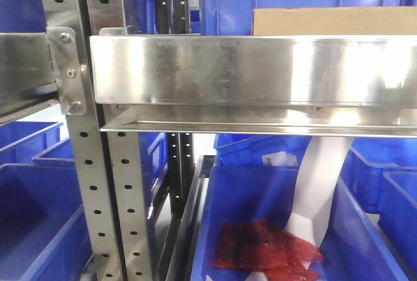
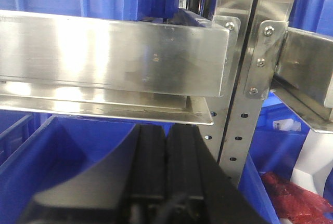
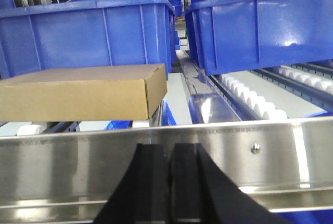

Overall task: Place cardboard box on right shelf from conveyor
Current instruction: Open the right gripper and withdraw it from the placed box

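Observation:
The cardboard box [image 3: 83,91] lies flat on the right shelf [image 3: 250,167], behind its tall steel front lip and left of my right gripper [image 3: 170,147]. That gripper is shut and empty, low in front of the lip and apart from the box. From the front, only the box's top [image 1: 332,20] shows above the lip [image 1: 247,69]. My left gripper [image 2: 166,129] is shut and empty, just below the neighbouring left steel shelf [image 2: 114,52]. The right shelf's end [image 2: 307,73] shows past the uprights. The conveyor is out of view.
Perforated steel uprights [image 1: 85,163] separate the two shelves. Blue bins [image 3: 83,26] stand on the shelf behind the box, beside white rollers [image 3: 255,99]. A lower blue bin [image 1: 241,203] holds a red bag [image 1: 267,255]. A white arm section [image 1: 319,190] slants down under the right shelf.

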Tool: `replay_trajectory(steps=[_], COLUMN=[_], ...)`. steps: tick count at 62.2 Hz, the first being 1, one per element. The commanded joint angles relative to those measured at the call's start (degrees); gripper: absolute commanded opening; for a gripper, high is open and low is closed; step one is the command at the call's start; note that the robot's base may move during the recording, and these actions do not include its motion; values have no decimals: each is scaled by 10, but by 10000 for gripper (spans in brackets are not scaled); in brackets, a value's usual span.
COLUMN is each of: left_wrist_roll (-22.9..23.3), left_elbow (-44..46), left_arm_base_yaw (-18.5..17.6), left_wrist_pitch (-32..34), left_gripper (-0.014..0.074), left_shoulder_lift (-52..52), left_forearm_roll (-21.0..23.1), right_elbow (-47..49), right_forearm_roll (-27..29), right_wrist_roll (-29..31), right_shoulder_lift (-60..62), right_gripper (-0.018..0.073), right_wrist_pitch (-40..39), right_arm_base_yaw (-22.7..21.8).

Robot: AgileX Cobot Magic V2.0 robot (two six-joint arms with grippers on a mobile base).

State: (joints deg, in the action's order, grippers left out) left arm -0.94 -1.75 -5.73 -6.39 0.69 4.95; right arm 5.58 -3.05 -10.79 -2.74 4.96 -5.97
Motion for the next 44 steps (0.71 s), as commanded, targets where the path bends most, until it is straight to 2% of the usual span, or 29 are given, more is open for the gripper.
replay_trajectory(steps=[1, 26, 40, 44], left_wrist_roll=[1, 1, 1, 1], left_elbow=[2, 2, 2, 2], left_arm_base_yaw=[-4, -4, -4, -4], left_wrist_pitch=[46, 46, 46, 46], left_gripper=[-119, -119, -119, -119], left_shoulder_lift=[3, 3, 3, 3], left_forearm_roll=[1, 1, 1, 1], right_elbow=[15, -8, -72, -70], right_forearm_roll=[-1, -1, 4, 2], right_wrist_roll=[1, 7, 31, 38], right_shoulder_lift=[-3, 11, 42, 42], right_gripper=[39, 39, 39, 39], right_wrist_pitch=[-40, -50, -119, -114], right_arm_base_yaw=[-3, 9, 33, 38])
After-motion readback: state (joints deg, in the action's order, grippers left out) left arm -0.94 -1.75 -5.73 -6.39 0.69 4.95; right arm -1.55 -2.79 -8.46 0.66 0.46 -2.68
